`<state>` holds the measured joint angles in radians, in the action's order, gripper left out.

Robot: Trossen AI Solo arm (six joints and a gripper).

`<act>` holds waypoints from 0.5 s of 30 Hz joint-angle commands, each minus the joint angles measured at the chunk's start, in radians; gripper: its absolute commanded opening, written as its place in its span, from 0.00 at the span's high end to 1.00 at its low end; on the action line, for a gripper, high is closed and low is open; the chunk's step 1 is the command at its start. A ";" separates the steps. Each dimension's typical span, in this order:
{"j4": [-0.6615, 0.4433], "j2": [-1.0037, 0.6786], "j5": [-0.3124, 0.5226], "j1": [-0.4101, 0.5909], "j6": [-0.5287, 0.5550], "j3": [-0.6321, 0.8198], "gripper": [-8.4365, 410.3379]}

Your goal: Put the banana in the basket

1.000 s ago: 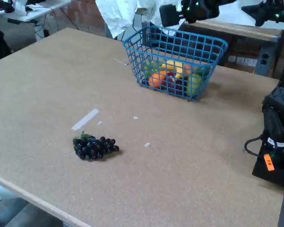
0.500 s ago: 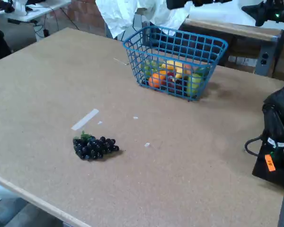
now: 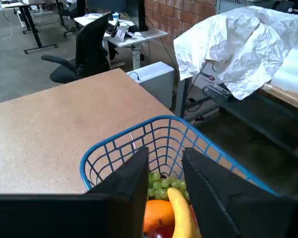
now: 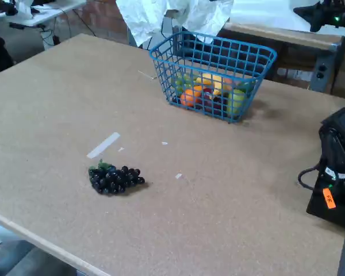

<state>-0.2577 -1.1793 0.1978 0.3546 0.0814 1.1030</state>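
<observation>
The yellow banana (image 4: 214,82) lies inside the blue wire basket (image 4: 230,43) at the back of the table, among other fruit. In the wrist view the banana (image 3: 179,218) shows down through the gap between my black fingers, resting in the basket (image 3: 109,144) beside an orange (image 3: 158,213). My gripper (image 3: 165,153) hangs above the basket, mostly shut, with nothing held between the fingers. It is out of the fixed view.
A dark grape bunch (image 4: 115,178) and a strip of white tape (image 4: 103,145) lie on the table nearer the front. Black equipment with cables (image 4: 336,167) stands at the right edge. A crumpled white sheet (image 3: 243,44) hangs behind the basket.
The arm, which hung over the basket at the top of the fixed view, has risen out of that picture. Banana, basket and grapes have not moved.
</observation>
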 commanded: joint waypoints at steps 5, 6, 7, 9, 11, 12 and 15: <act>-0.001 0.016 0.000 -0.001 -0.003 0.000 0.90; -0.001 0.015 0.000 -0.001 -0.004 0.000 0.90; -0.001 0.015 0.000 -0.001 -0.004 0.000 0.90; -0.003 0.014 0.000 -0.001 -0.004 0.000 0.90; -0.002 0.014 0.000 -0.001 -0.004 0.000 0.90; -0.002 0.014 0.000 -0.001 -0.004 0.000 0.90; -0.002 0.014 0.000 -0.001 -0.004 0.000 0.90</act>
<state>-0.2623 -1.1652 0.1978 0.3538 0.0776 1.1030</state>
